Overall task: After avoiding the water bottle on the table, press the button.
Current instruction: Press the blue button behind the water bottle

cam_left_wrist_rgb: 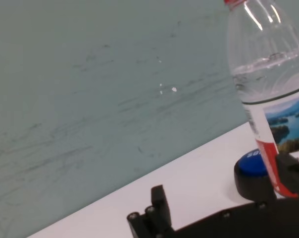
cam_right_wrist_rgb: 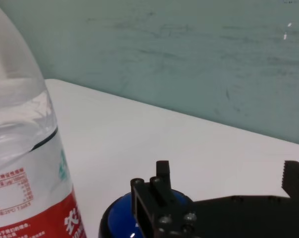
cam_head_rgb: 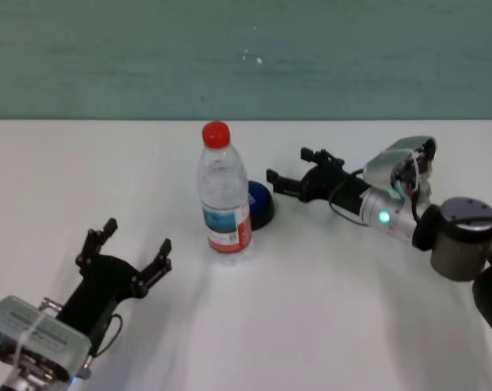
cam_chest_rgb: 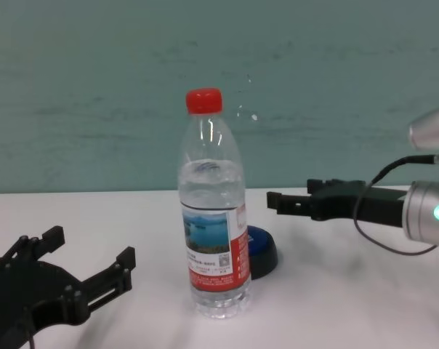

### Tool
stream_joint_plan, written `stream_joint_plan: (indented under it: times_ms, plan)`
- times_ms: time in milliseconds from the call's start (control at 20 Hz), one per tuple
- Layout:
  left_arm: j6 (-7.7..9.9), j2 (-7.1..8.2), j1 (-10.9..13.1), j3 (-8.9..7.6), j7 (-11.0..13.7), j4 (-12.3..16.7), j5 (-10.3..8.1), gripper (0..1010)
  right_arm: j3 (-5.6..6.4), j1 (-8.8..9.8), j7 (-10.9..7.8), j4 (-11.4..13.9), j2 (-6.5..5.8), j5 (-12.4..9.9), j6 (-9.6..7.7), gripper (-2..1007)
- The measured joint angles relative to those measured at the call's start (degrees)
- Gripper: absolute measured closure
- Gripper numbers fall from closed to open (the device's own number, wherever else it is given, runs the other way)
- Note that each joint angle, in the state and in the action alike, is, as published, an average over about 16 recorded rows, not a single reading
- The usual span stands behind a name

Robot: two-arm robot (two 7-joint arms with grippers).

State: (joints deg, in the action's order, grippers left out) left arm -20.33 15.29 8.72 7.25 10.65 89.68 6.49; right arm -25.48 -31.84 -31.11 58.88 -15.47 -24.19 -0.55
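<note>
**A:** You have a white worktop against a scuffed teal wall. The water bottle stands upright near the middle, and the button sits just behind it, a little to your right side. From the head view the bottle covers part of the button.

**B:** So why is the right arm out there?

**A:** As I read it, you come in from the right side so the arm never crosses the bottle. The right tool hovers just beside the button, apart from the bottle, its fingers spread and holding nothing. The left tool is also spread, parked low near the front left, well apart from both.

**B:** What can't you make out?

**A:** How high the right tool is above the button. In the right wrist view the tool's own body hides much of the blue dome, and the bottle is cut off.
</note>
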Motion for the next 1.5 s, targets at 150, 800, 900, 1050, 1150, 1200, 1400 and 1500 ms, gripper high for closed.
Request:
stream_joint_plan:
  times_ms: [150, 800, 900, 1050, 1150, 1200, 1400, 1500]
  plan:
    - [0.0, 0.0, 0.0, 0.0, 0.0, 0.0, 0.0, 10, -0.28, -0.46, -0.31, -1.2, 0.47, 0.25, 0.19, 1]
    - [0.0, 0.0, 0.0, 0.0, 0.0, 0.0, 0.0, 10, -1.5, -1.72, -0.17, -4.26, 1.67, 2.91, 0.37, 1]
    - [0.0, 0.0, 0.0, 0.0, 0.0, 0.0, 0.0, 10, -1.58, -1.79, 0.01, -4.44, 1.73, 3.39, 0.34, 1]
    - [0.0, 0.0, 0.0, 0.0, 0.0, 0.0, 0.0, 10, -1.64, -1.9, 0.21, -4.63, 1.81, 4.03, 0.32, 1]
    - [0.0, 0.0, 0.0, 0.0, 0.0, 0.0, 0.0, 10, -1.66, -2.03, 0.26, -4.8, 1.89, 4.4, 0.32, 1]
    - [0.0, 0.0, 0.0, 0.0, 0.0, 0.0, 0.0, 10, -1.65, -2.12, 0.25, -4.91, 1.94, 4.55, 0.34, 1]
    - [0.0, 0.0, 0.0, 0.0, 0.0, 0.0, 0.0, 10, -1.58, -2.6, 0.08, -5.53, 2.24, 5.02, 0.51, 1]
    - [0.0, 0.0, 0.0, 0.0, 0.0, 0.0, 0.0, 10, -1.54, -2.89, -0.07, -5.86, 2.42, 5.2, 0.63, 1]
